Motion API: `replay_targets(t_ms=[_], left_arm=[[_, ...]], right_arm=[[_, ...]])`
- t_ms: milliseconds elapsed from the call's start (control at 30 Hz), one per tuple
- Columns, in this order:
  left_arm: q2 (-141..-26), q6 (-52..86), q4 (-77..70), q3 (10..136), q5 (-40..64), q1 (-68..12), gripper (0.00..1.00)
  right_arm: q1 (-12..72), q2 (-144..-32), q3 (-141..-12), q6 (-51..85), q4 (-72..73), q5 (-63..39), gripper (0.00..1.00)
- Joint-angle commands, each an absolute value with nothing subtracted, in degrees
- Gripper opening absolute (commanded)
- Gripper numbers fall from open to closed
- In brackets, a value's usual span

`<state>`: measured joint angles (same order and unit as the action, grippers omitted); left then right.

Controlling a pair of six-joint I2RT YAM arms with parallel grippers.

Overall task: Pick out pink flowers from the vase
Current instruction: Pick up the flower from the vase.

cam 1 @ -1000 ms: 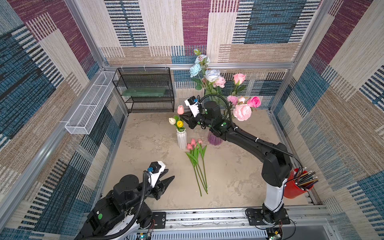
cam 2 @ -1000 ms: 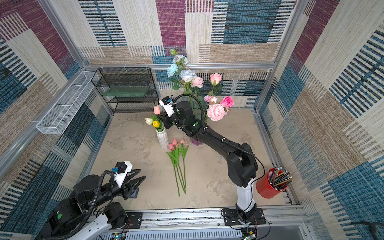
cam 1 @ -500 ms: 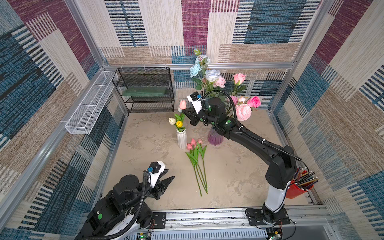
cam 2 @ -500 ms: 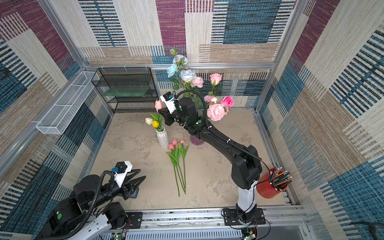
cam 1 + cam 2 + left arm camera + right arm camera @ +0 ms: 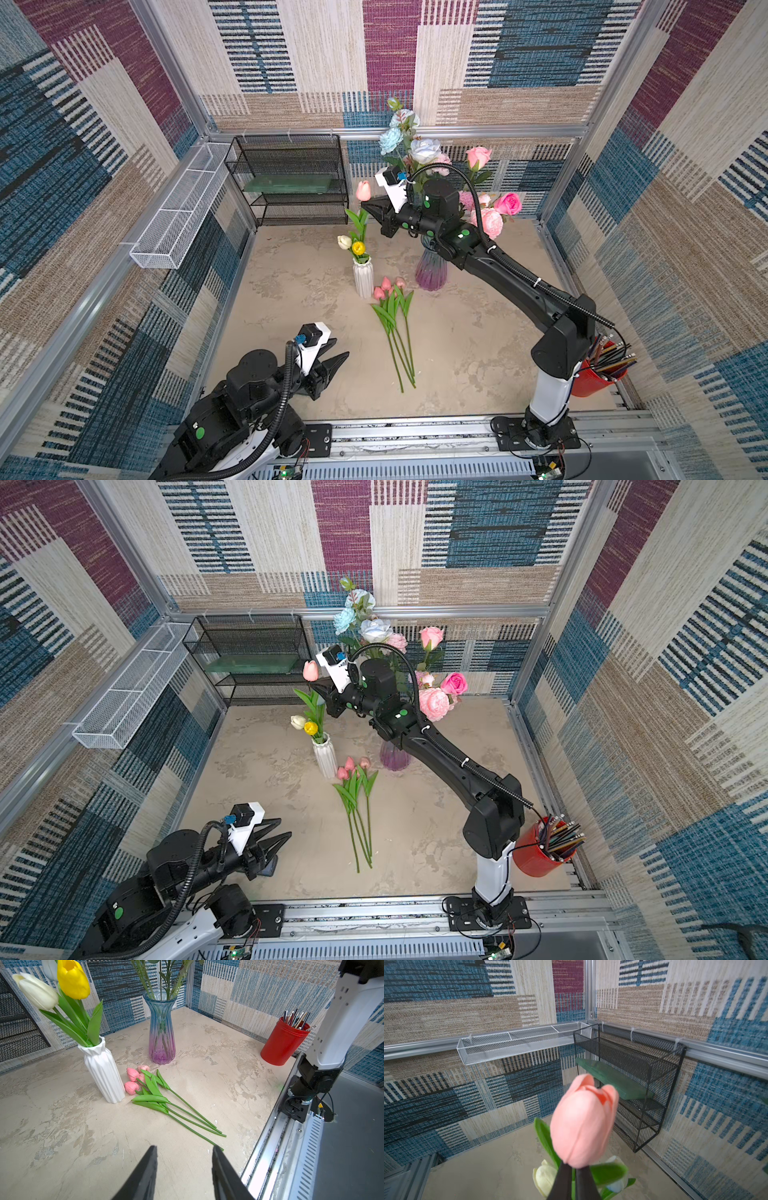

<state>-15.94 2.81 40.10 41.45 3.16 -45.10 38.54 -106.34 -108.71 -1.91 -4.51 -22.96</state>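
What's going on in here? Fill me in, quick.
The right arm has its jaws shut on the stem of a pink tulip, just under the bloom, holding it above the white ribbed vase, which holds a white tulip and a yellow tulip. Several pink tulips lie on the beige table beside that vase. Pink roses stand in the tall tinted glass vase. The left arm hangs near the front edge, jaws open and empty.

A pink tulip [image 5: 363,190] stands clamped upright; four pink tulips [image 5: 152,1086] lie bunched on the table [image 5: 62,1126].
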Motion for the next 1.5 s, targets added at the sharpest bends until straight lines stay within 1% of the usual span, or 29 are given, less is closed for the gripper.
replay_targets(t_ms=[0,233,567,700,833,1033,1167,1367,1467], left_arm=[[-15.9,2.5,39.1,41.5,2.6,-45.0,0.45],[-15.8,2.5,39.0,41.8,2.2,-45.0,0.45],[-18.7,1.2,37.3,44.8,1.5,-45.0,0.45],[-21.7,-0.1,36.1,47.5,1.6,-45.0,0.5],[-25.7,-1.2,35.1,50.1,2.0,-45.0,0.53],[-31.4,-1.9,31.1,52.1,3.8,-45.0,0.58],[-35.3,-2.9,27.6,53.2,4.5,-45.0,0.65],[-42.8,-4.2,23.6,55.2,7.4,-45.0,0.66],[-45.9,-4.1,21.1,54.9,8.5,-45.0,0.66]], right_arm=[[38.5,-105.8,-111.9,-3.3,-7.2,-22.9,0.0],[38.7,-103.7,-118.4,-4.2,-10.5,-22.0,0.0],[39.1,-96.2,-120.1,-4.8,-11.9,-18.9,0.0],[39.3,-92.7,-118.7,-5.0,-13.0,-18.2,0.0],[39.6,-88.1,-113.1,-5.1,-12.2,-17.6,0.0],[40.0,-79.3,-99.9,-3.2,-7.3,-16.8,0.0],[40.1,-74.3,-91.9,-1.1,-4.3,-16.9,0.0],[41.1,-68.5,-80.6,3.1,0.3,-18.2,0.0],[42.3,-66.6,-77.4,4.3,1.3,-18.2,0.0]])
